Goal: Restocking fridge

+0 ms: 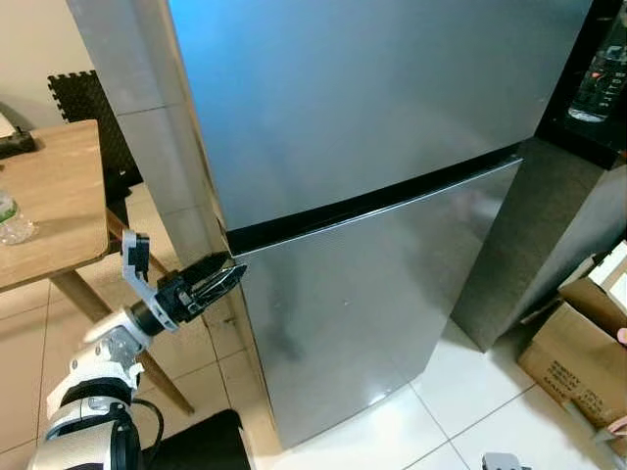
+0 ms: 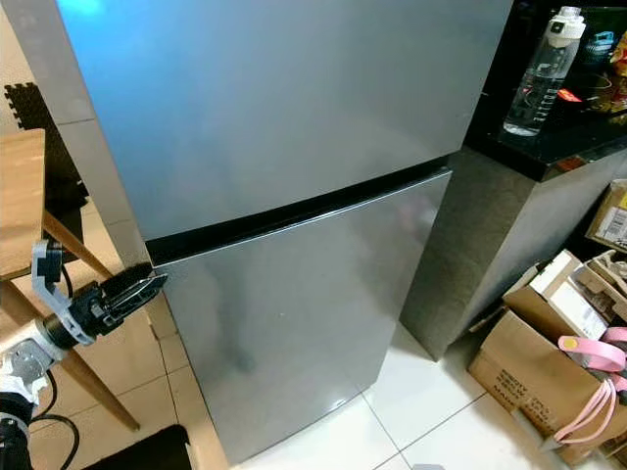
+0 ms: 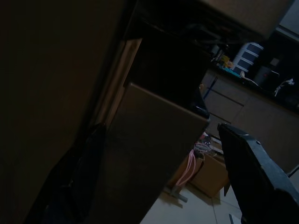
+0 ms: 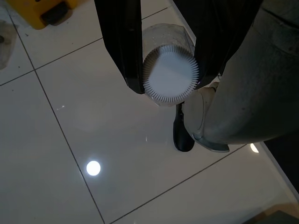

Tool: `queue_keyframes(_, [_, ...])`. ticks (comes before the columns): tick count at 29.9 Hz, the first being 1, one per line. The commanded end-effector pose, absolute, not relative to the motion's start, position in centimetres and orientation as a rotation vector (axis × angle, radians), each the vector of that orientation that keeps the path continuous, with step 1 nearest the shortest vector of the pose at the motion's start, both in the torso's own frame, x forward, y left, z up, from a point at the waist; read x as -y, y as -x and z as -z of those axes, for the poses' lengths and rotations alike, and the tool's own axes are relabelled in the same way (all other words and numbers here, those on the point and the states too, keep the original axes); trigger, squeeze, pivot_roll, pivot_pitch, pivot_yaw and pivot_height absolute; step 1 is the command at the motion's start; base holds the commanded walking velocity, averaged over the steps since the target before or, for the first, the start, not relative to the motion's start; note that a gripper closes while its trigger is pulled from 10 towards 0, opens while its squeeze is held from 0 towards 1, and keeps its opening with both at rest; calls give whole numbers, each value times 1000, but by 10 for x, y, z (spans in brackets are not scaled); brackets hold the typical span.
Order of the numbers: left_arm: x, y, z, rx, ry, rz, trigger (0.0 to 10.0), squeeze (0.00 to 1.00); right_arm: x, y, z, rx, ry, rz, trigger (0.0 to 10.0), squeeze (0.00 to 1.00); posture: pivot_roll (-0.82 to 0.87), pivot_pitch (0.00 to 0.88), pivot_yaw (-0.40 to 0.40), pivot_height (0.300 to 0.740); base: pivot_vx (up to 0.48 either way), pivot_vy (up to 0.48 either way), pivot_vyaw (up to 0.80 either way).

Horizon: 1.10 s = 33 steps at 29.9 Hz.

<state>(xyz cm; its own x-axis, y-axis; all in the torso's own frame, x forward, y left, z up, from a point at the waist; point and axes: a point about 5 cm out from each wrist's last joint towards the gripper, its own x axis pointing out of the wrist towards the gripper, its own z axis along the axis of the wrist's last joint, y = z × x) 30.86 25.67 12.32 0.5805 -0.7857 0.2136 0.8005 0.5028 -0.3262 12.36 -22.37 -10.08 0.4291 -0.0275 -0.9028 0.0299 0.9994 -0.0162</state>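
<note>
The steel fridge has an upper door (image 1: 372, 98) and a lower door (image 1: 372, 294), both closed, with a black seam (image 1: 392, 201) between them. My left gripper (image 1: 227, 276) is at the left edge of the lower door, just under the seam. It is open, and in the left wrist view its fingers (image 3: 254, 172) stand wide apart with the door's corner (image 3: 154, 140) between them. My right gripper (image 4: 168, 86) hangs low over the tiled floor, shut on a clear bottle with a white ribbed cap (image 4: 170, 74).
A wooden table (image 1: 49, 196) with a plastic bottle (image 1: 12, 220) stands at my left, its leg close to my left arm. Right of the fridge is a dark counter with a water bottle (image 2: 537, 73). Cardboard boxes (image 2: 529, 372) sit on the floor below it.
</note>
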Motion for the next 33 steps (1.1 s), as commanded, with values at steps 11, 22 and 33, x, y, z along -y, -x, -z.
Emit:
queue_keyframes(11, [-214,-326,-128,11,274,1063,10000,0,223,-124,101,-1130,3,37,10000,0,-69,0,5,740,0,0,0])
queue_keyframes(22, [-193,-322,-122,-22,242,1156,10000,0,224,-124,101,-1131,5,39,10000,0,-71,0,3,740,0,0,0])
queue_keyframes(33, [-175,-316,-118,-49,232,1280,10000,0,223,-124,101,-1131,6,38,10000,0,-67,0,2,740,0,0,0])
